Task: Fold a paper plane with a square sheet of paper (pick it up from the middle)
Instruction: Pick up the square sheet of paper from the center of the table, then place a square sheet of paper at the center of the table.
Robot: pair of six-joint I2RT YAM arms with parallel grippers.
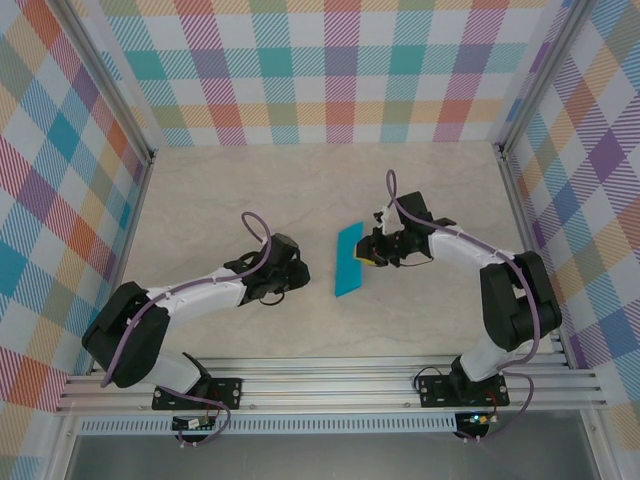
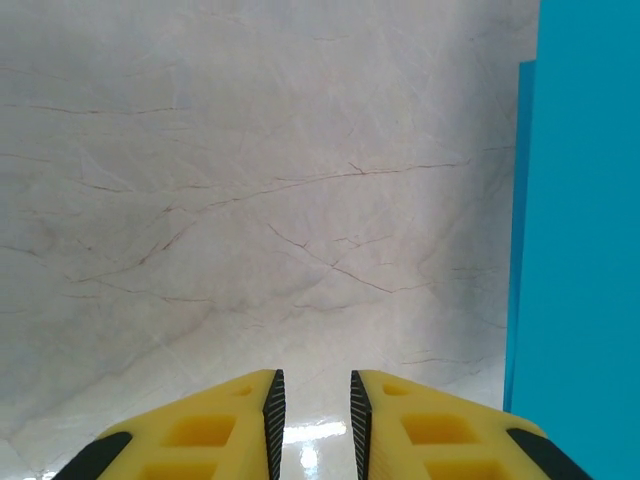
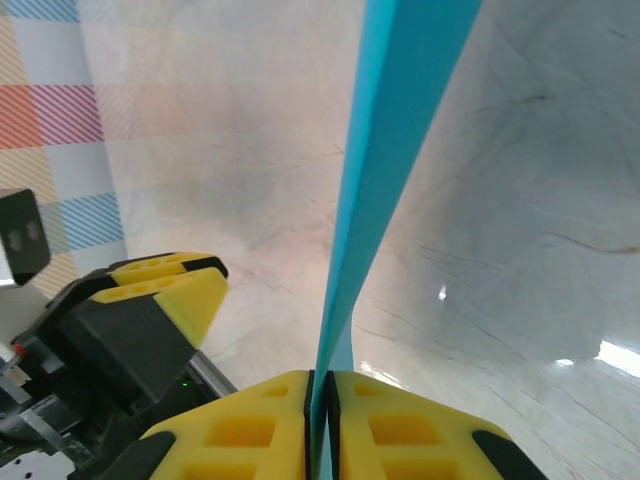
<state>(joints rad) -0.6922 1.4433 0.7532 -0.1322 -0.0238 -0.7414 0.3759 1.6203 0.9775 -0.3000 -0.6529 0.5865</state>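
We are clamping the folded square sheet of paper [image 1: 349,259] by its edge in our right fingers [image 3: 270,425] at the middle of the bench [image 1: 250,190], our left fingers [image 2: 200,435] hovering narrowly parted and empty beside it, risking a slip that unfolds it.

2 arms are seen, the left arm [image 1: 190,300] and the right arm [image 1: 505,300], each built of white links and black joint housings. A pale lilac cable [image 1: 258,228] is looped along each arm. Each arm is mounted on a black base plate [image 1: 198,395]. The left tool [image 2: 312,405] and the right tool [image 3: 322,390] are fitted with yellow fingers [image 2: 200,435], moulded with square pockets and faced with black ribbed pads [image 2: 275,415].
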